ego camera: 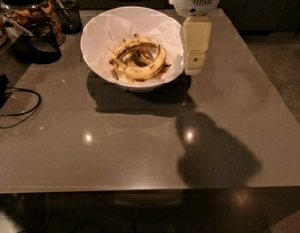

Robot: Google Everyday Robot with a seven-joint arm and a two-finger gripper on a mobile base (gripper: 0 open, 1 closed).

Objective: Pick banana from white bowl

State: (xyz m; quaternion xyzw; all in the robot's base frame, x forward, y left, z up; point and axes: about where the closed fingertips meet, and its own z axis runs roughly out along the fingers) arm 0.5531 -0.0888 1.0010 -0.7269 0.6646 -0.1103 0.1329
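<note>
One claw (193,72), state unclear, hangs beside white bowl (131,8) on glossy grey table (140,152).

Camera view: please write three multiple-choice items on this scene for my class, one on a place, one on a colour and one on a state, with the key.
1. Where is the end effector?
A) beside the right rim of the white bowl
B) left of the bowl
C) at the front edge of the table

2. What colour is the bowl?
A) blue
B) white
C) black

3. How is the banana placed?
A) lifted in the air
B) lying on the table
C) lying in the bowl among peel strips

Key:
1 A, it hangs by the bowl's right rim, above the table.
2 B, the bowl is glossy white.
3 C, the banana rests inside the bowl and nothing holds it.
</note>
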